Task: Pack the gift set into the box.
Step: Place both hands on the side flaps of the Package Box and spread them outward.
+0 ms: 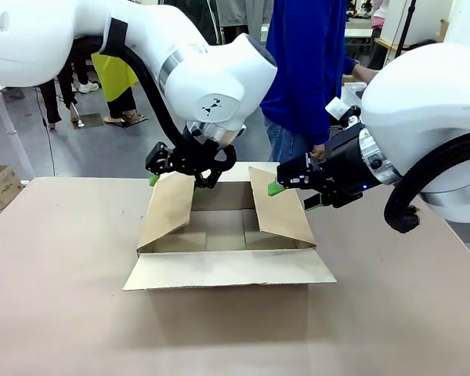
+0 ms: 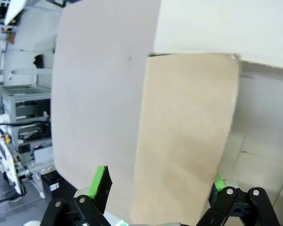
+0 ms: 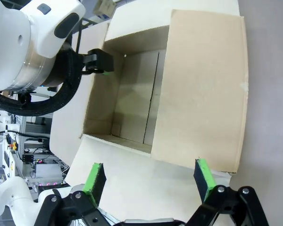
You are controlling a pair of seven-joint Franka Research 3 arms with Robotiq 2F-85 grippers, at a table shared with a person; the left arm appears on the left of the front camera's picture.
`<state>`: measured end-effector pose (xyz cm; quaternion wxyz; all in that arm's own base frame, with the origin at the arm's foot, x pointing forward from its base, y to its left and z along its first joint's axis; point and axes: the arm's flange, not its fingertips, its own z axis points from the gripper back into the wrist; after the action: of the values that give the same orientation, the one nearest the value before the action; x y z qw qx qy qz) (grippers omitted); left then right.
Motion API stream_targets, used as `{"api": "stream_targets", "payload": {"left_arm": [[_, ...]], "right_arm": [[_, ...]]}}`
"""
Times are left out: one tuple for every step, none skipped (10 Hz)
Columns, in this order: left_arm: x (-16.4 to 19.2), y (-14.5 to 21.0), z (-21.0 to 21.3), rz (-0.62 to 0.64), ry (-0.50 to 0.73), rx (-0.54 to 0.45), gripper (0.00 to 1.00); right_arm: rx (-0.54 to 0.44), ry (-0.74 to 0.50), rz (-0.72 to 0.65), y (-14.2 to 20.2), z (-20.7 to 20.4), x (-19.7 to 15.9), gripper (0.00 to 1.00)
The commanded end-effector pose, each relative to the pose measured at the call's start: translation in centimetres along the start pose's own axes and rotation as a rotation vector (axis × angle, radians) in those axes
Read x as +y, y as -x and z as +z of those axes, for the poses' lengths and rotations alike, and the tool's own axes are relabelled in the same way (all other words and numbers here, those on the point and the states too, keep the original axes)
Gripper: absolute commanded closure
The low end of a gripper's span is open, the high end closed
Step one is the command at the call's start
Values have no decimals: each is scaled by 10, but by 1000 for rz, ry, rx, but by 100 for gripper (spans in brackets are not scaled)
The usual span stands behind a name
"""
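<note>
**The box at the middle of the counter, both end effectors at its side flaps.**

The box (image 1: 227, 270) is a shallow brown corrugated carton. It stands open-topped on the brown counter (image 1: 63, 305), between the two arms. Its near flap is folded outward, sticking out above the counter toward the robot. The left flap (image 1: 168, 207) and the right flap (image 1: 278, 207) stand raised and lean inward over the opening. Between them the cardboard floor (image 1: 223, 231) shows, crossed by the seams of the bottom flaps.

The left end effector (image 1: 175, 178) sits at the upper edge of the left flap. In the left wrist view the left end effector (image 2: 159, 181) has its green pads (image 2: 99, 182) spread wide. The flap (image 2: 184, 141) lies across the gap between them; whether a pad touches it cannot be told.

The right end effector (image 1: 294, 194) sits at the upper edge of the right flap. In the right wrist view the right end effector (image 3: 148, 179) likewise has its fingers (image 3: 203, 175) well apart. The flap's free edge (image 3: 193, 162) is just beyond the pads, and the box (image 3: 132, 108) is seen from above.

Across the counter, behind the box, stands a person in a blue top (image 1: 305, 63). A much smaller carton (image 1: 0, 184) rests on the floor at the far left.
</note>
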<state>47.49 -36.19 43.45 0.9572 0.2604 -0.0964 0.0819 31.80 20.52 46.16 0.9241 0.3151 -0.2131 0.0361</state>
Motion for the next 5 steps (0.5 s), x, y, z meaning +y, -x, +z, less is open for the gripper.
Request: {"api": "stream_targets", "payload": {"left_arm": [[29, -1, 5, 49, -38, -22, 0], [44, -1, 7, 58, -30, -37, 0], [58, -1, 6, 80, -33, -44, 0], [72, -2, 3, 103, -30, -42, 0], [89, -4, -6, 116, -8, -31, 0]], "right_arm": [[11, 9, -4, -3, 4, 0, 0], [11, 9, -4, -3, 4, 0, 0], [11, 9, -4, -3, 4, 0, 0], [11, 9, -4, -3, 4, 0, 0], [11, 9, -4, -3, 4, 0, 0]]}}
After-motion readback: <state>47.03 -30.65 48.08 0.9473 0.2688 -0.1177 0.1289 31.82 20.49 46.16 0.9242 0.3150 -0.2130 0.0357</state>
